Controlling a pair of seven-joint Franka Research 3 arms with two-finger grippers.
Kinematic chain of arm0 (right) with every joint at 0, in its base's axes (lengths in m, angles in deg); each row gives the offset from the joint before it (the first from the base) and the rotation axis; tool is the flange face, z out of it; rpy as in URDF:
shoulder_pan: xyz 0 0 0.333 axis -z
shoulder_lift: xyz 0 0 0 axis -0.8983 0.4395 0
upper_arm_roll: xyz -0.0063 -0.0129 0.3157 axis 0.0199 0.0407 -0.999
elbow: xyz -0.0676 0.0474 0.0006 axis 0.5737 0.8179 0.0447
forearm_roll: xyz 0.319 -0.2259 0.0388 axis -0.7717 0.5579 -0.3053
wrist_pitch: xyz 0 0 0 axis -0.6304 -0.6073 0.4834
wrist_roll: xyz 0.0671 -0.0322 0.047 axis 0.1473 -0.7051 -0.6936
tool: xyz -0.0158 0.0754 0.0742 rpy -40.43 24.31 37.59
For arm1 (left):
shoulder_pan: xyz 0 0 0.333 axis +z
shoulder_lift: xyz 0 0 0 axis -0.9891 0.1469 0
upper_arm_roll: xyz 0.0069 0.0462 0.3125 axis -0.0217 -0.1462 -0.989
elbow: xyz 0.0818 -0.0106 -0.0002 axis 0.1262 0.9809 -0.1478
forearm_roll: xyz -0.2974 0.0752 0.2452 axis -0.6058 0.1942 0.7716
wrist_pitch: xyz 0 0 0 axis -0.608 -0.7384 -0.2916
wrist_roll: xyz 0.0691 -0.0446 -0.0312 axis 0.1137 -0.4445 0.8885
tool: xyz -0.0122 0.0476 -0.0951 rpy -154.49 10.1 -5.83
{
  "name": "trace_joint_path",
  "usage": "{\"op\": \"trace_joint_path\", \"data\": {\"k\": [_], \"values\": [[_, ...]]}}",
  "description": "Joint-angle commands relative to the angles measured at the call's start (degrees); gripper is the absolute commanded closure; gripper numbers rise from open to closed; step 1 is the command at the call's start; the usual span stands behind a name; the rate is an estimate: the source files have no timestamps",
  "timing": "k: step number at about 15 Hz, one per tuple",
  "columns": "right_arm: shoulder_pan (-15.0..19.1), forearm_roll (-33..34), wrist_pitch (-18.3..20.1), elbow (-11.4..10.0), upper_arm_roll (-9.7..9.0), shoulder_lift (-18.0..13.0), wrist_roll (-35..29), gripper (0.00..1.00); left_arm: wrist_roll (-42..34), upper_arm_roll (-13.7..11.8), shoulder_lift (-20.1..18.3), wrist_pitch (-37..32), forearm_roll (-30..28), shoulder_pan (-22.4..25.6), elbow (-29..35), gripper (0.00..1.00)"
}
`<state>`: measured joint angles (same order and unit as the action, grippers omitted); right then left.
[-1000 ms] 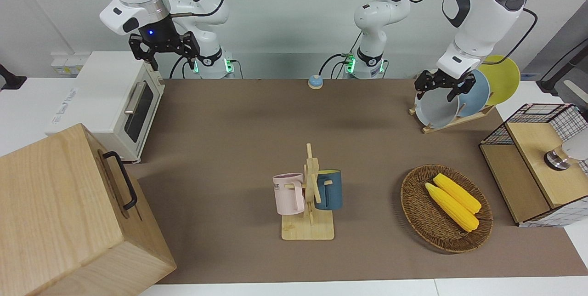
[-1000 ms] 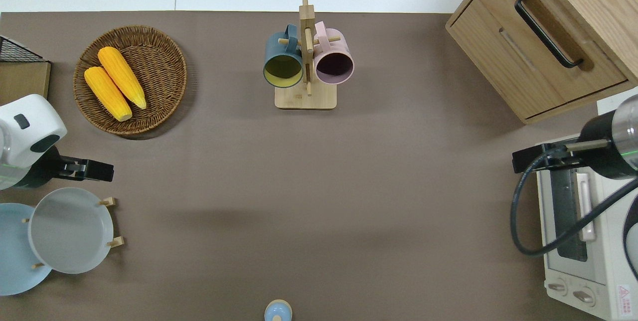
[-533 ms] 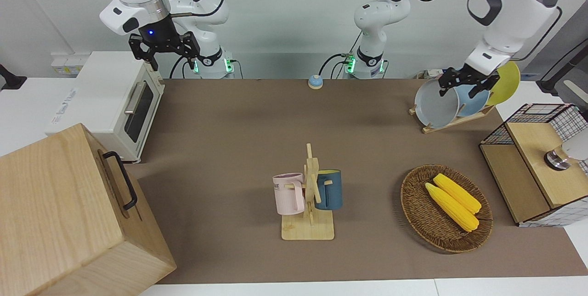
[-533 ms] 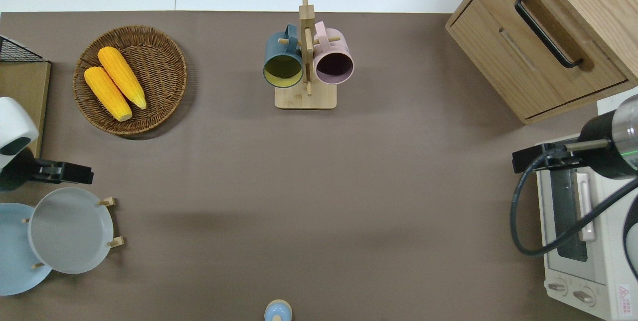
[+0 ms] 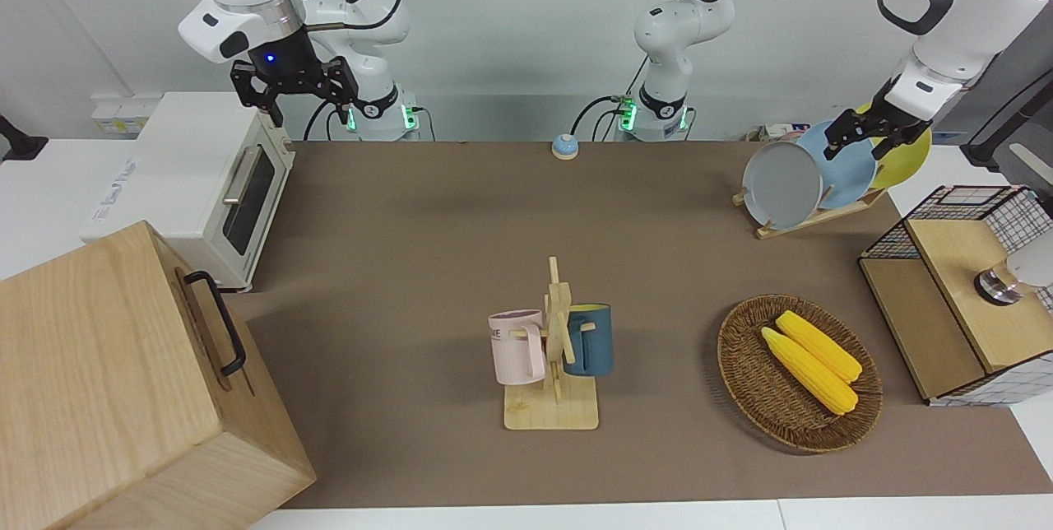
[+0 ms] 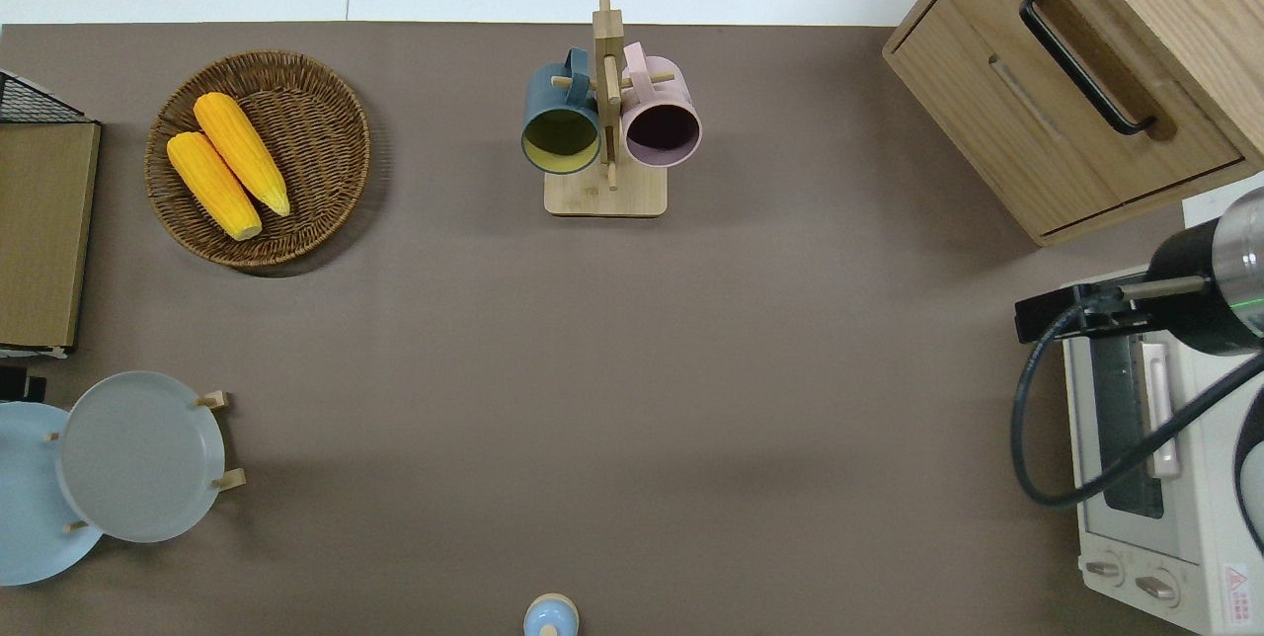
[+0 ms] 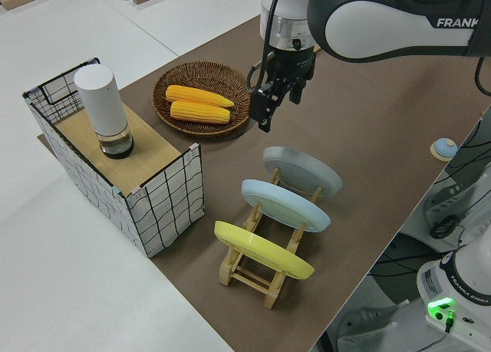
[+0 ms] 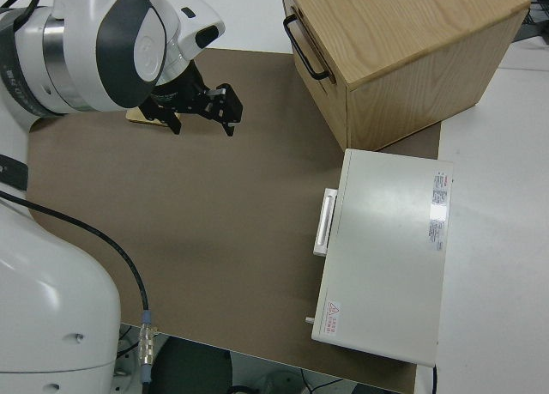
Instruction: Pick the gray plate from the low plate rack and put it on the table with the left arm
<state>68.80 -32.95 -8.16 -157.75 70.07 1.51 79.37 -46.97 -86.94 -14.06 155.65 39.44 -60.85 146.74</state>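
Note:
The gray plate point(image 5: 781, 184) leans in the end slot of the low plate rack point(image 5: 810, 219), toward the table's middle; it also shows in the overhead view point(image 6: 138, 456) and the left side view point(image 7: 301, 170). My left gripper point(image 5: 860, 143) is open and empty, up in the air. In the overhead view it is only a dark sliver at the picture's edge, over the table's end by the plates. In the left side view the left gripper point(image 7: 278, 110) hangs apart from the plates. My right gripper point(image 5: 306, 106) is open and parked.
A sky-blue plate point(image 5: 851, 164) and a yellow plate point(image 5: 905, 147) stand in the same rack. Around it are a wicker basket point(image 5: 744, 382) with two corn cobs, a wire-sided box point(image 5: 962, 291), a mug stand point(image 5: 553, 406), a toaster oven point(image 5: 197, 184) and a wooden cabinet point(image 5: 123, 382).
My left gripper has moved sideways from the gray plate's rim toward the left arm's end of the table. The plate stays in the rack. The right arm has not moved.

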Motion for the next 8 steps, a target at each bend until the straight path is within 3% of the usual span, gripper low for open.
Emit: {"op": "trace_joint_path", "data": {"k": [1, 8], "values": [[0.41, -0.43, 0.83, 0.35, -0.38, -0.14, -0.01, 0.011, -0.17, -0.02, -3.31, 0.66, 1.01, -0.58, 4.82, 0.0], [0.41, -0.43, 0.83, 0.35, -0.29, -0.14, -0.01, 0.013, 0.01, 0.24, -8.32, 8.3, 2.77, -1.02, 16.06, 0.0]]}}
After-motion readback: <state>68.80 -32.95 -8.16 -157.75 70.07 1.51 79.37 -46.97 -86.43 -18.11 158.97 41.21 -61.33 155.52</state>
